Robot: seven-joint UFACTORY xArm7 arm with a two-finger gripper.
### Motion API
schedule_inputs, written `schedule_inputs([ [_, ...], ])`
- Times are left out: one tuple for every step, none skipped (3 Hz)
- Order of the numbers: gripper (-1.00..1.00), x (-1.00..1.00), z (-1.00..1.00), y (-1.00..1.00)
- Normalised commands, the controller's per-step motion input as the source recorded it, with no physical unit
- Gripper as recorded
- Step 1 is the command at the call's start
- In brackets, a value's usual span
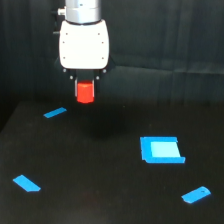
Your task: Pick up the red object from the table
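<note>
The red object [85,92] is a short red-orange cylinder hanging in the air above the black table [100,175], at the upper left of the exterior view. My gripper [85,89] points straight down from the white arm housing [84,44] and is shut on the red object, with dark fingers on either side of it. The cylinder is well clear of the table surface.
Flat blue pieces lie on the table: a thin one [55,113] below and left of the gripper, a square one [161,150] at centre right, one [27,183] at lower left, one [196,194] at lower right. A dark curtain hangs behind.
</note>
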Motion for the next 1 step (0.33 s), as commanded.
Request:
schedule_inputs([
  [-0.88, 0.00, 0.08, 0.00],
])
